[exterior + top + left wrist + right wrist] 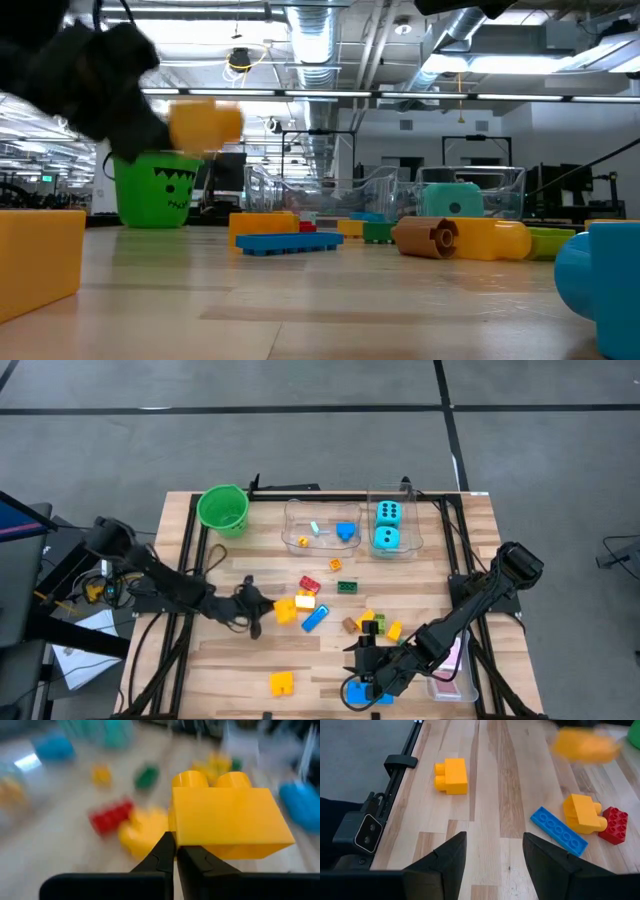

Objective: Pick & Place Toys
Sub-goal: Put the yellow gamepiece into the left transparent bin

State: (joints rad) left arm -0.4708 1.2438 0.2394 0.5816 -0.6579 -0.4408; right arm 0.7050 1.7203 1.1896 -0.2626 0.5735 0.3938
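From above, the left gripper sits mid-table beside an orange-yellow block; the right gripper hangs over the front edge near a blue block. Two cyan dice rest in a clear tub.

At table level, a studded yellow block is lifted clear of the planks, before a green bucket.

The left wrist shows fingers pinched shut on that glossy two-stud block.

The right wrist shows fingers half open, empty, over bare wood; a flat blue plate lies beyond.
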